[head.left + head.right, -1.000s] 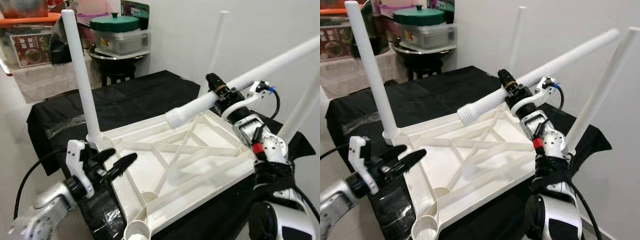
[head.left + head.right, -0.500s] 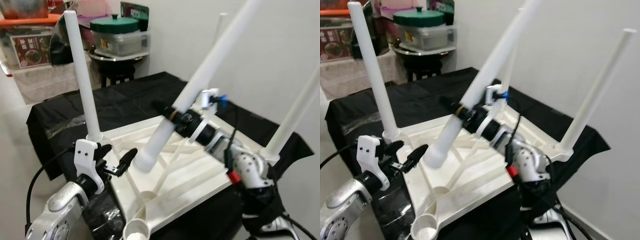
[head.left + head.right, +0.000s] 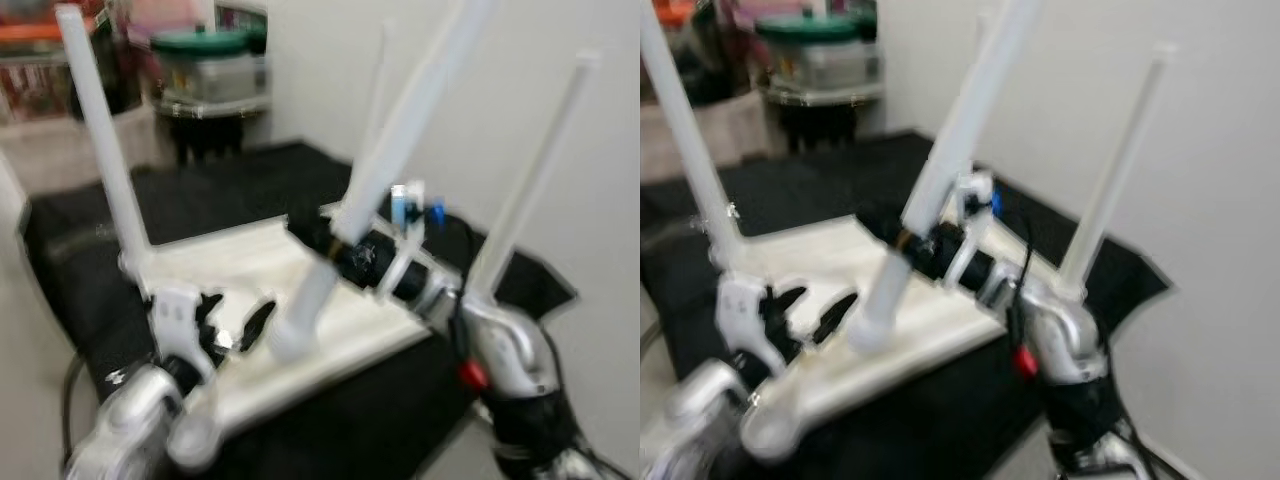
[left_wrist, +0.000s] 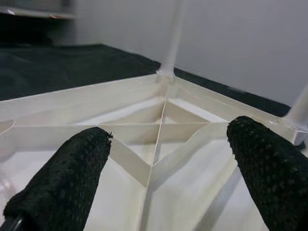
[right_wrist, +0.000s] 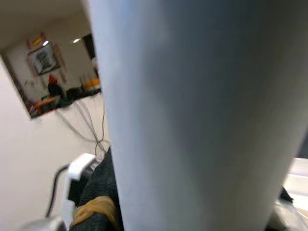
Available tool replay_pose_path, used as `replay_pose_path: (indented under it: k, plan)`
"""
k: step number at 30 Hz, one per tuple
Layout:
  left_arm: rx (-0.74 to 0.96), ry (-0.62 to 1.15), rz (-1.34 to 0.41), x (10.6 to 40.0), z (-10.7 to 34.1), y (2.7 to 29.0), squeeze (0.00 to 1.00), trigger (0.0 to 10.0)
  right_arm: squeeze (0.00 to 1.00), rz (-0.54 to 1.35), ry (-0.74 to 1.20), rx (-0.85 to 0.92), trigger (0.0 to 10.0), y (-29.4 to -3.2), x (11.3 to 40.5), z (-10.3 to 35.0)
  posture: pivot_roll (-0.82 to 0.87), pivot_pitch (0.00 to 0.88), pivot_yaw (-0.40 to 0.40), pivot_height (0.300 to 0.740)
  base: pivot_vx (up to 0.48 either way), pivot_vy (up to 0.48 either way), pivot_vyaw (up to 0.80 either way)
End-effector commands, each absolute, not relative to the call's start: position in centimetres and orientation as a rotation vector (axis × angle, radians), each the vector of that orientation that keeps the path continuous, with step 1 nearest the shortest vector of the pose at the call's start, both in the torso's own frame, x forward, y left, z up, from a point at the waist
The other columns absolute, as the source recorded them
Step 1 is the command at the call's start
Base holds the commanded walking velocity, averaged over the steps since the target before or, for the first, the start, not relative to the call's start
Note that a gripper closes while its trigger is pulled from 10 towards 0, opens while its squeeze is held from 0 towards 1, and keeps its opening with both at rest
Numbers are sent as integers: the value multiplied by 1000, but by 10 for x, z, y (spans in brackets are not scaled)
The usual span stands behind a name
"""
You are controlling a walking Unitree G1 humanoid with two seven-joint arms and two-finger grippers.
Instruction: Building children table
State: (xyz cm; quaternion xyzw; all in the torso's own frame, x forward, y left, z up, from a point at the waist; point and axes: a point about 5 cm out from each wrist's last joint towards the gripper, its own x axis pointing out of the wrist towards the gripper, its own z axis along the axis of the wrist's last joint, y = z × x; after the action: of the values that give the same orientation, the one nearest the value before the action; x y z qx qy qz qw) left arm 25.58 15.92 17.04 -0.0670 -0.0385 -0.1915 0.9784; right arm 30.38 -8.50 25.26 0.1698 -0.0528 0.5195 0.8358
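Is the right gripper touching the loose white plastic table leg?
Touching. In the left eye view the right gripper has its jaws shut around the loose white plastic table leg, which is tilted above the upturned white tabletop.

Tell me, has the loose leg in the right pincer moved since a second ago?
Yes. The loose leg swung from near-level to steep, its lower end now over the tabletop by the left pincer.

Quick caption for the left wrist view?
Open left pincer poised over the ribbed underside of the upturned white tabletop, one fitted leg at the far corner.
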Motion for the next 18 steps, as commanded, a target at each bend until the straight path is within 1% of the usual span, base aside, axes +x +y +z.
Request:
replay_pose_path:
  k: [1,5,6,15,18]
  plan:
    - [-132,-59,-365,255,166,159,0,10000,0,1083,-131,340,10000,-88,302,253,83,0,-55,740,0,0,800]
    - [-137,-67,-347,256,168,161,0,10000,0,1088,-116,364,10000,-88,300,251,83,0,-55,740,0,0,800]
    - [-137,-75,-342,256,169,161,0,10000,0,1083,-114,375,10000,-88,300,250,83,0,-55,740,0,461,725]
    - [-140,-81,-330,255,170,161,0,10000,0,1004,-109,415,10000,-94,306,247,81,0,-53,740,0,465,0]
    - [-134,-76,-324,255,169,161,0,10000,0,981,-116,406,10000,-95,307,246,79,0,-52,740,0,0,0]
